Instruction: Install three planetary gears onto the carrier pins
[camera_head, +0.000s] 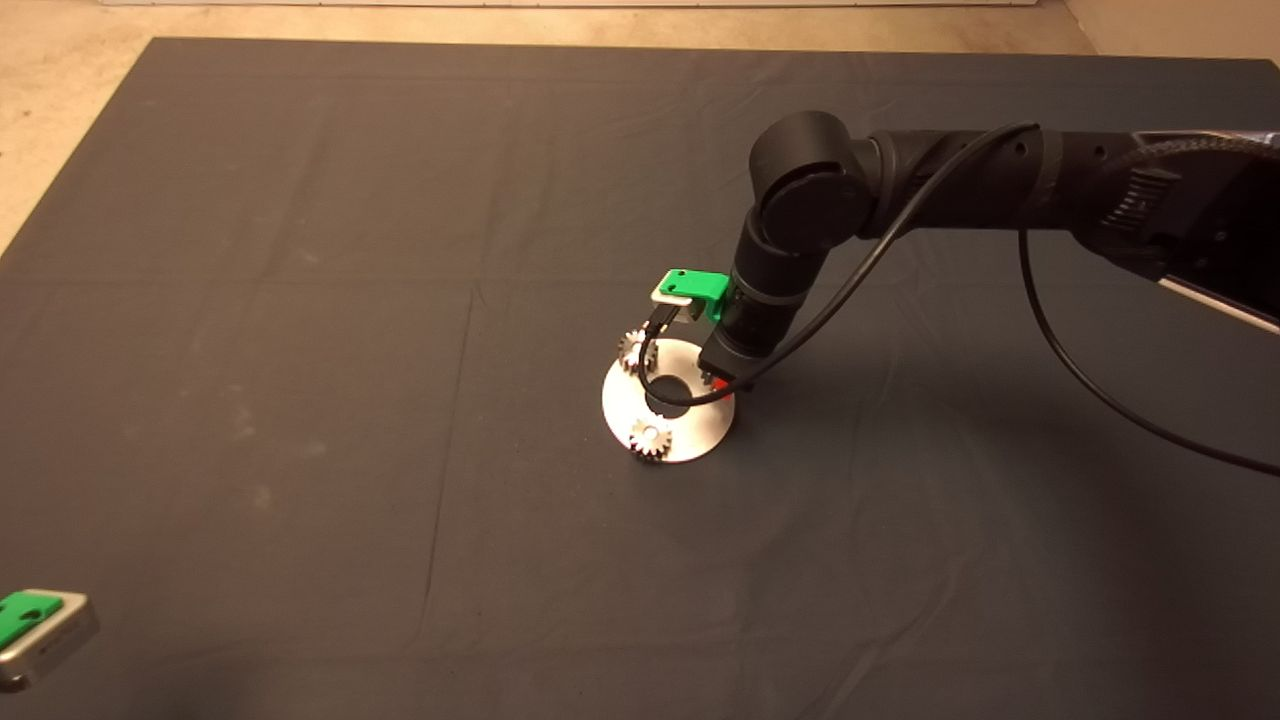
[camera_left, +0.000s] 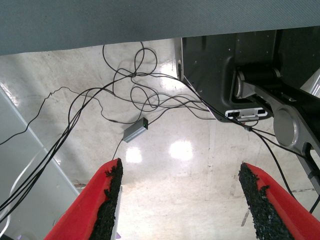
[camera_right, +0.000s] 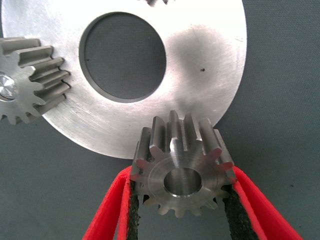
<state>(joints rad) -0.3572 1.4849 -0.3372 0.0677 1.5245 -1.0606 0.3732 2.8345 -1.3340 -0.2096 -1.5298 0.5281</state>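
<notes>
The round silver disc (camera_head: 700, 420) lies mid-mat; it also shows in the right wrist view (camera_right: 200, 65). One gear (camera_head: 634, 350) sits at the disc's far-left rim and another gear (camera_head: 650, 438) at its near rim, each on a pin. The right wrist view shows one seated gear (camera_right: 35, 80) with a shiny pin (camera_right: 6, 89) in its hole. My right gripper (camera_head: 712, 378) is at the disc's right rim, shut on the third gear (camera_right: 182, 172), which stands flat over the disc's edge. I cannot tell whether a pin is in its hole. My left gripper (camera_head: 40, 625) is parked at the lower left, open.
The right arm (camera_head: 900, 190) and its black cable (camera_head: 1080, 380) reach across the mat's right half. The left wrist view looks past the mat's edge at floor cables (camera_left: 130, 95) and a dark machine base (camera_left: 235, 65).
</notes>
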